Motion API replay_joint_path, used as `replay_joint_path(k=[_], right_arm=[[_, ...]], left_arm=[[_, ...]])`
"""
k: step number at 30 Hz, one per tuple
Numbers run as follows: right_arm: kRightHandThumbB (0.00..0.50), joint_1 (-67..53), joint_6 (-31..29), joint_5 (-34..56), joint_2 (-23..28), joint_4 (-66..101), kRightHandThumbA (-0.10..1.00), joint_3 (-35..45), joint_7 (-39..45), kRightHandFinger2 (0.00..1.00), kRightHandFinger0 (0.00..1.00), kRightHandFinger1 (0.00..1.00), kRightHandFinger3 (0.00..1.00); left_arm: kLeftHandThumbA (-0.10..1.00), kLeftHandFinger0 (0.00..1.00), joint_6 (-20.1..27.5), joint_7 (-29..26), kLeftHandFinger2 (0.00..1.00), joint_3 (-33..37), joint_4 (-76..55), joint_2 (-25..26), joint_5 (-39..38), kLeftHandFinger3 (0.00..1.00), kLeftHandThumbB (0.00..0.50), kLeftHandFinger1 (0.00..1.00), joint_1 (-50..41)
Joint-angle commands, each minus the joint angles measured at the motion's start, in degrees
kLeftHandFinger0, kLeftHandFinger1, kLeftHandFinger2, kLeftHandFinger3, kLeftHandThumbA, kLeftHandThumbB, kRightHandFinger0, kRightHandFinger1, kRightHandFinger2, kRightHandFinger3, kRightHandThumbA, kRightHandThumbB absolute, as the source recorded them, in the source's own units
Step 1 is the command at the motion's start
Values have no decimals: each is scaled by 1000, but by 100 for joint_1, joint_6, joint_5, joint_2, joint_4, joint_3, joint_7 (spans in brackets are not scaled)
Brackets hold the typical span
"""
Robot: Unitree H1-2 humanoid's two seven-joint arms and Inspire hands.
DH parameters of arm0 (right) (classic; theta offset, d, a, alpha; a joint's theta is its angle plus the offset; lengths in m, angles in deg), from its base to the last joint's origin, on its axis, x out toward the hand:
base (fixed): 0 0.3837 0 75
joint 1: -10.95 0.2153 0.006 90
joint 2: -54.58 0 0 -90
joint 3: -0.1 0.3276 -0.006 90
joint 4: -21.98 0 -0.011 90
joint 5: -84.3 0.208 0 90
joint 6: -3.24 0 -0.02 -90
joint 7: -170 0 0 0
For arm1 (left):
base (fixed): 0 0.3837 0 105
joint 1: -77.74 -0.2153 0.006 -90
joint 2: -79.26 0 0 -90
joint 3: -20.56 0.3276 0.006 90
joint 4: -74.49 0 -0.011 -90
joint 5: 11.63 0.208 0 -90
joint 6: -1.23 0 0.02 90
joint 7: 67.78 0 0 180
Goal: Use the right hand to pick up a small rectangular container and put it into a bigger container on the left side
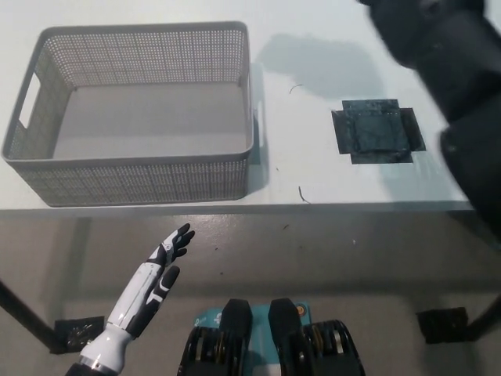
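The big grey mesh basket (133,168) stands empty on the left of the white table (313,168). My black right arm comes in blurred along the right edge. Its hand (389,17) is high at the top edge and mostly cut off by it. The small rectangular container does not show in this view, so I cannot see whether the hand holds it. My white left hand (162,262) rests open below the table's front edge, at the lower left.
A dark square patch of tape (377,131) lies on the table right of the basket. A soft shadow falls on the tabletop at the top middle. The table's front edge runs across the middle of the picture.
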Motion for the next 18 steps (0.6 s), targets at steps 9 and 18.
replay_joint_path(k=[9, 18], right_arm=[[278, 351, 28, 87, -1148, -153, -100, 97, -401, 600, 0, 144, 597], [250, 118, 594, 29, -1402, -395, -43, -28, 241, 458, 34, 162, 1000]], left_arm=[[1000, 1000, 42, 71, 1000, 119, -243, 91, -45, 1000, 431, 1000, -1], [1000, 1000, 18, 14, 1000, 161, -251, 91, 52, 1000, 423, 1000, 79]])
